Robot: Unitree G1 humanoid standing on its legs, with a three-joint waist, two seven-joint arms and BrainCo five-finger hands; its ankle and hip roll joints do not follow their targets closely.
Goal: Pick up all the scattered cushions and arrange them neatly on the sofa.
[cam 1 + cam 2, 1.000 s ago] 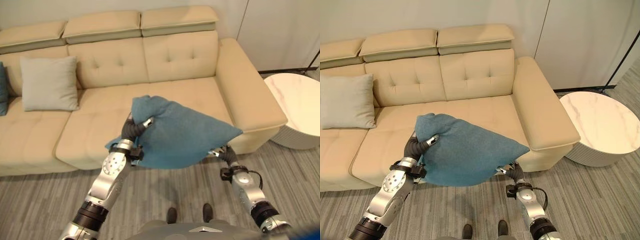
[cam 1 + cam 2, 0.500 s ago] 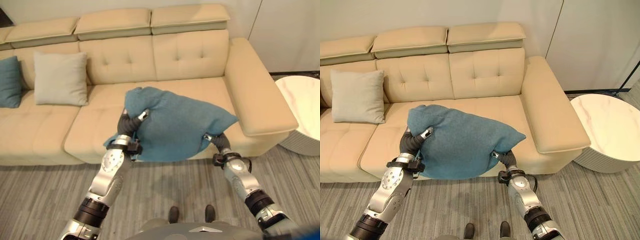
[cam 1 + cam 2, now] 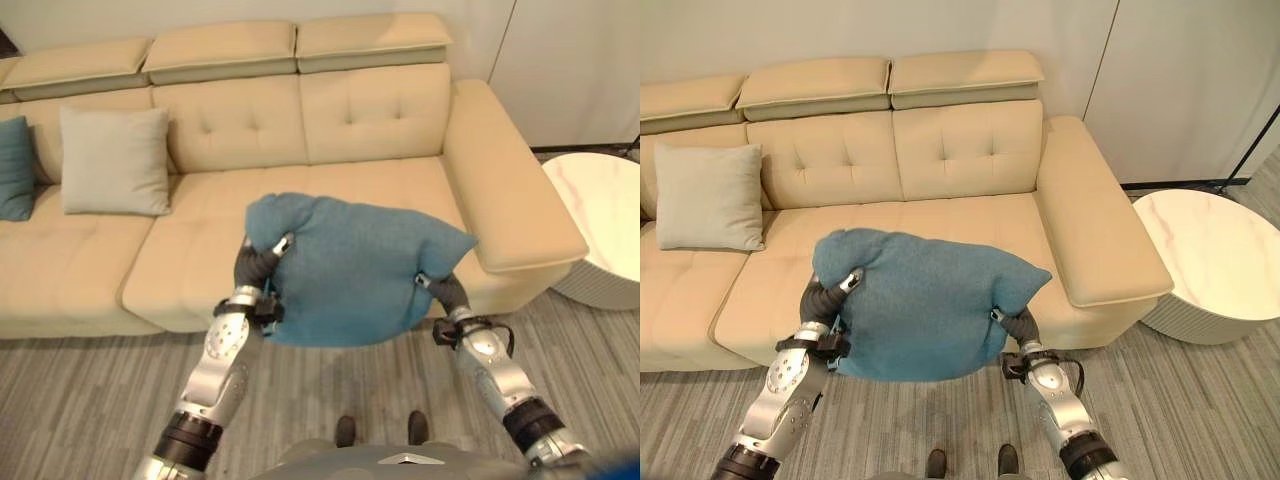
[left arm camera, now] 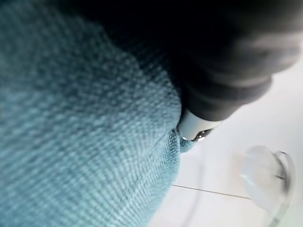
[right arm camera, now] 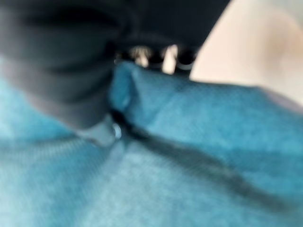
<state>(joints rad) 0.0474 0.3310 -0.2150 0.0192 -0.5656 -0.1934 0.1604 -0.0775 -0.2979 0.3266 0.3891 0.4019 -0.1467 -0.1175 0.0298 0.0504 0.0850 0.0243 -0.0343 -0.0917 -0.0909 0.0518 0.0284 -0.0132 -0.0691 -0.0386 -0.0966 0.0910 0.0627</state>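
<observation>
My sofa [image 3: 380,130] fills the upper frame; a grey cushion [image 3: 113,160] leans at upper left, a teal cushion [image 3: 14,167] at the left edge.

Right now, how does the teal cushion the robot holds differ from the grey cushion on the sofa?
The teal cushion hangs bunched in the air between the left hand and right hand; the grey cushion leans flat and upright against the sofa backrest, untouched. Colours differ: teal versus pale grey. Both look like square fabric cushions.

The big teal cushion [image 3: 355,270] is hiding most of both hands' fingers, a small teal cushion [image 3: 14,167] is getting cropped at the edge, and the round white table [image 3: 1210,255] is running off too.
</observation>
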